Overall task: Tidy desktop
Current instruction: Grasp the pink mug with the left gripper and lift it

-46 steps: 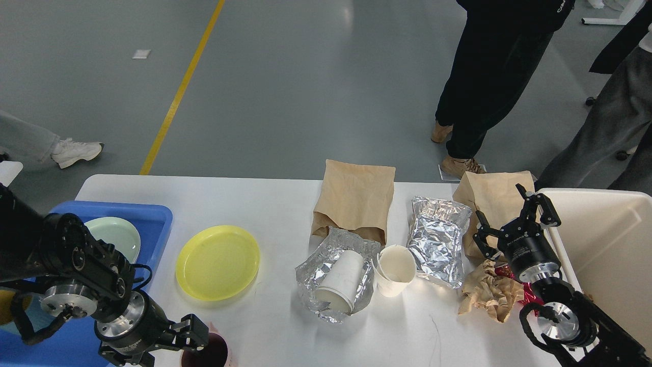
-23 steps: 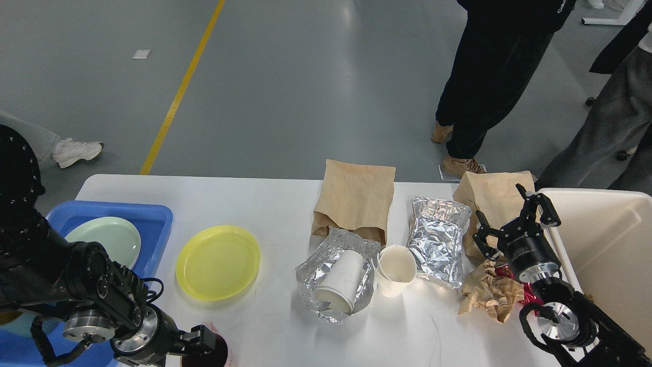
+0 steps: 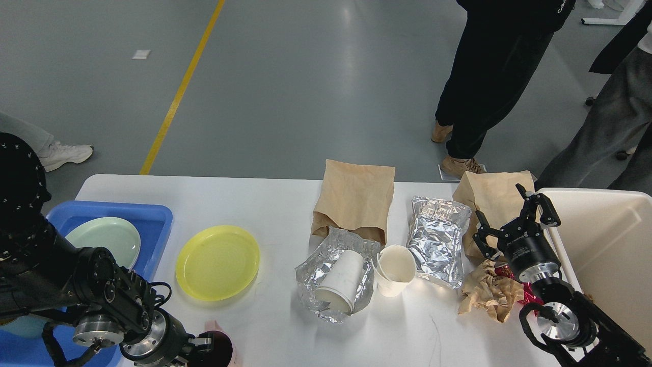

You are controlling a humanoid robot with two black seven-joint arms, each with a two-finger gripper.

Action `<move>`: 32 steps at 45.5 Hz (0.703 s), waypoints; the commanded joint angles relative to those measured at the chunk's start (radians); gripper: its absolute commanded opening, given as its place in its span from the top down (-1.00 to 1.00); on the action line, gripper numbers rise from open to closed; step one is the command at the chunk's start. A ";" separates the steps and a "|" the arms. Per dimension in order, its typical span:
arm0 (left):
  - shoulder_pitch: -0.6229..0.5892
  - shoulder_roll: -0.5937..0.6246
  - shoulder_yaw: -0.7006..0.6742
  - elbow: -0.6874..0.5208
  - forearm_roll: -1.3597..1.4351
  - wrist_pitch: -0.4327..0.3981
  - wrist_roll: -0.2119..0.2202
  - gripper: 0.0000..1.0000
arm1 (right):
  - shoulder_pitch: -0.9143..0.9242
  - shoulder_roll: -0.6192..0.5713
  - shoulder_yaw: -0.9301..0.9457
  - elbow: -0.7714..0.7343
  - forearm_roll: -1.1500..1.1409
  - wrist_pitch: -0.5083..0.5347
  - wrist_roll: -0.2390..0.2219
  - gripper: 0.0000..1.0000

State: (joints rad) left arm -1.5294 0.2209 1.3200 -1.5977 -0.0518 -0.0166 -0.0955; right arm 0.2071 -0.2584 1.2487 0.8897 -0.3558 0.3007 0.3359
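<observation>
The desktop (image 3: pixel 254 204) fills the lower half of the head view, its long axis running left to right, its far edge toward the grey floor. The right gripper (image 3: pixel 514 216) hangs over the desktop's right end, fingers spread wide and holding nothing, above a brown paper bag (image 3: pixel 491 196) and just beyond a crumpled brown paper (image 3: pixel 489 293). The left gripper (image 3: pixel 211 349) sits low at the desktop's near-left edge against a dark cup (image 3: pixel 219 346); it is too dark to tell whether it grips the cup. On the desktop between them lie a yellow plate (image 3: pixel 218 262), another paper bag (image 3: pixel 355 199), a foil pouch (image 3: pixel 438 239), an upright paper cup (image 3: pixel 395 270) and a tipped cup (image 3: pixel 342 282) lying in foil.
</observation>
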 commanded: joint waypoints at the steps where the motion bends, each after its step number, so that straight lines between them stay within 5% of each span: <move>1: -0.001 0.000 0.001 0.001 0.001 -0.008 0.007 0.94 | 0.000 0.001 0.000 0.000 0.000 0.000 0.000 -1.00; 21: -0.028 0.017 0.018 -0.005 0.021 -0.068 -0.003 1.00 | 0.000 0.001 0.000 0.000 0.000 0.000 0.000 -1.00; 32: -0.434 0.078 0.163 -0.059 0.026 -0.413 -0.079 1.00 | 0.000 0.001 0.000 0.000 0.000 0.000 0.000 -1.00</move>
State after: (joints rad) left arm -1.7667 0.2803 1.4098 -1.6394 -0.0289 -0.2642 -0.1312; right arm 0.2071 -0.2576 1.2487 0.8897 -0.3563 0.3007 0.3359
